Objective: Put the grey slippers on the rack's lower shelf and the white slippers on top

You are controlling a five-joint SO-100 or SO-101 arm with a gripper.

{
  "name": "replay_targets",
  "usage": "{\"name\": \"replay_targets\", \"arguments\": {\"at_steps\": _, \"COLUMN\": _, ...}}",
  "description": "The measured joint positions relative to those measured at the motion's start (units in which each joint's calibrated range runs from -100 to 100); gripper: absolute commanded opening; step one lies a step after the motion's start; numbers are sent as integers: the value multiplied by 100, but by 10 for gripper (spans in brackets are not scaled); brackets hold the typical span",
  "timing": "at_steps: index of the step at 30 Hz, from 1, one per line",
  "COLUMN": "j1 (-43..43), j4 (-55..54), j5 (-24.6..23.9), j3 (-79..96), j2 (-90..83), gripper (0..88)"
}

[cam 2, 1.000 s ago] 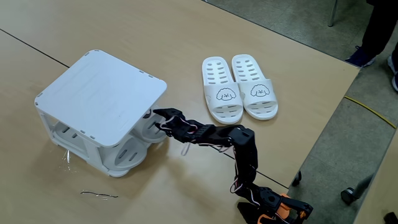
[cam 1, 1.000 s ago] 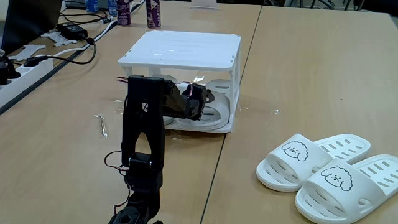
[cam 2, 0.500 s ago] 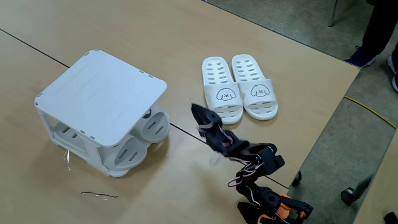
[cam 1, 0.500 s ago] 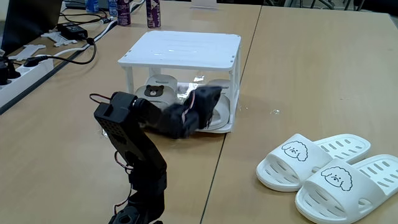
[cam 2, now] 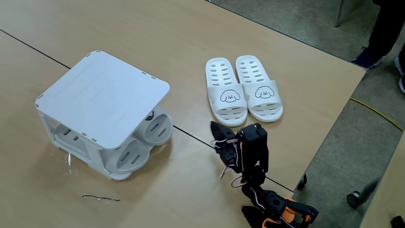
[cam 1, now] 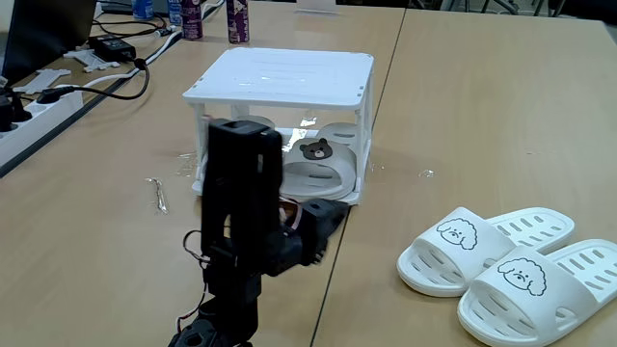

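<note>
The white two-tier rack [cam 1: 280,69] [cam 2: 101,95] stands on the wooden table. Both grey slippers [cam 1: 313,166] [cam 2: 155,128] lie side by side on its lower shelf [cam 1: 353,197], and one bear badge faces the fixed view in front of the rack. Their ends stick out past the shelf's rim in the higher fixed view. The white slippers [cam 1: 501,260] [cam 2: 243,88] sit as a pair on the table, away from the rack. My gripper [cam 1: 323,222] [cam 2: 219,133] is folded back close to the arm's base, between rack and white pair, shut and holding nothing.
A power strip with cables [cam 1: 43,96] and bottles [cam 1: 236,19] line the far left of the table. A thin bent wire [cam 1: 157,193] [cam 2: 101,198] lies near the rack. The table's edge runs close behind the arm's base [cam 2: 278,212], and a person's leg [cam 2: 386,31] stands beyond it.
The gripper has pulled out from under the rack's top and the arm has folded back toward its base. The grey slippers stay on the lower shelf.
</note>
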Motion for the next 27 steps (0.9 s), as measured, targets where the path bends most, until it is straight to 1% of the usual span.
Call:
{"name": "replay_targets", "arguments": {"at_steps": 3, "j1": 682, "j4": -258, "j5": 0, "j3": -584, "j2": 751, "gripper": 32}}
{"name": "replay_targets", "arguments": {"at_steps": 5, "j1": 1206, "j4": -300, "j5": 0, "j3": -1069, "j2": 1080, "gripper": 98}}
{"name": "replay_targets", "arguments": {"at_steps": 8, "j1": 1640, "j4": -309, "j5": 0, "j3": -1581, "j2": 1419, "gripper": 122}}
{"name": "replay_targets", "arguments": {"at_steps": 11, "j1": 1678, "j4": -309, "j5": 0, "j3": -1851, "j2": 1633, "gripper": 126}}
{"name": "replay_targets", "arguments": {"at_steps": 14, "j1": 1663, "j4": -309, "j5": 0, "j3": -2219, "j2": 1814, "gripper": 236}}
{"name": "replay_targets", "arguments": {"at_steps": 16, "j1": 1655, "j4": -309, "j5": 0, "j3": -2561, "j2": 1930, "gripper": 274}}
{"name": "replay_targets", "arguments": {"at_steps": 23, "j1": 1655, "j4": 172, "j5": 0, "j3": -3324, "j2": 2070, "gripper": 280}}
{"name": "replay_targets", "arguments": {"at_steps": 27, "j1": 1655, "j4": 618, "j5": 0, "j3": -4142, "j2": 2425, "gripper": 280}}
